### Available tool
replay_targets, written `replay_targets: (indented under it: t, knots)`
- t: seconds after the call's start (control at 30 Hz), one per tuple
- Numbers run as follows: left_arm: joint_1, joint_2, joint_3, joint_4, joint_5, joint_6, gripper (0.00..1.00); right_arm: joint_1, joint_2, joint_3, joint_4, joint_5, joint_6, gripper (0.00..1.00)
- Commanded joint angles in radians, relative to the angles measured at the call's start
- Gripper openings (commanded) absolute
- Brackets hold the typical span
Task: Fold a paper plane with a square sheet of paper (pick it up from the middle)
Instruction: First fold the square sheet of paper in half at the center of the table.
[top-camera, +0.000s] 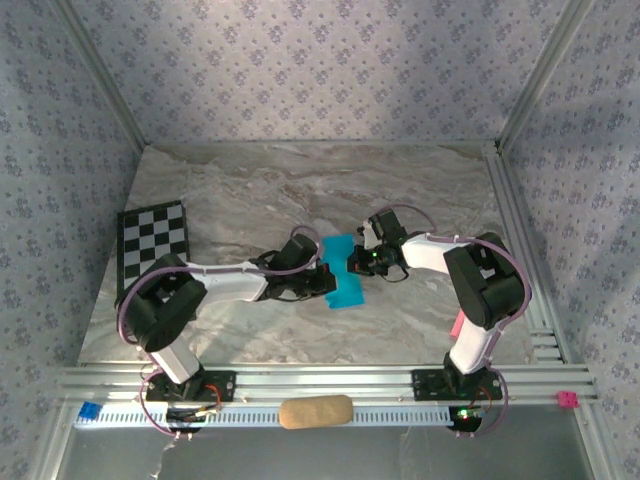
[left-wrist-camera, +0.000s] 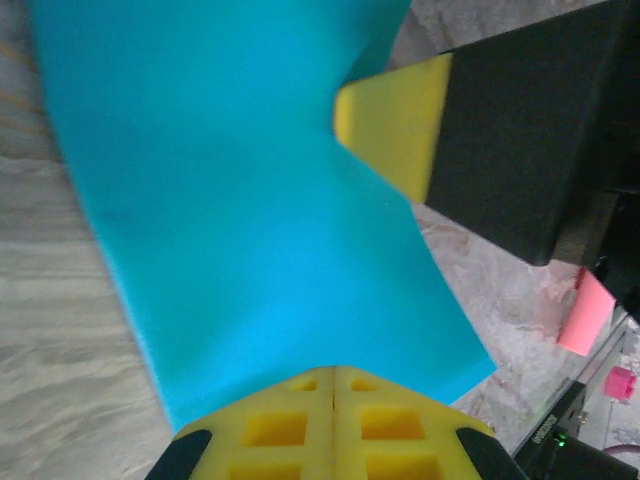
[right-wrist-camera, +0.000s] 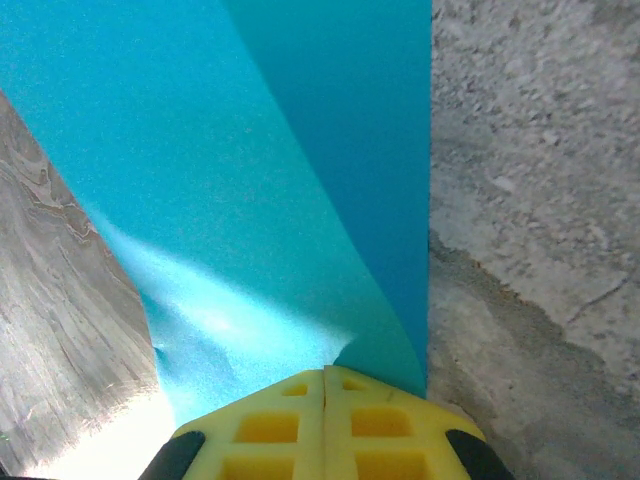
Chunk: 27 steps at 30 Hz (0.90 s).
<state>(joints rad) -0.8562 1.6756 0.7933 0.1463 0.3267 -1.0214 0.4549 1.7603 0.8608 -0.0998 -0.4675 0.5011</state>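
The paper (top-camera: 342, 272) sits near the middle of the table (top-camera: 250, 180), between the two arms, which reach in from either side. From above it looks like a bent turquoise sheet, longer front to back than across.

The left fingers (left-wrist-camera: 300, 405) are clenched on the paper's near edge in the left wrist view, their yellow pads pressed together with the sheet coming out from between them. In the same view the sheet curves away toward the right fingers (left-wrist-camera: 395, 125), whose yellow tip pinches the far edge and pulls a notch into it.

In the right wrist view the right fingers (right-wrist-camera: 290, 405) are also shut on the paper. The sheet fans out from them, and a darker band runs along its right side up to a straight edge. I cannot tell whether the paper touches the table.

A checkered board (top-camera: 153, 238) lies at the table's left side. A tan block (top-camera: 316, 411) rests on the front rail between the bases. A pink stick (top-camera: 457, 323) lies by the right arm.
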Motion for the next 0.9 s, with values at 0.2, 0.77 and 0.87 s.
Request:
replay_targets:
  t: [0.2,0.77,0.87]
  knots:
    - [-0.010,0.064,-0.079,0.095,0.055,-0.064,0.00,0.001,0.043,-0.062,-0.155,0.137,0.005,0.00]
    - [-0.023,-0.092,-0.111,0.004,0.004,0.018,0.00,0.002,0.042,-0.055,-0.165,0.139,0.002,0.00]
    - [-0.020,-0.077,-0.096,0.080,0.025,0.019,0.00,0.003,0.042,-0.049,-0.176,0.139,-0.006,0.00]
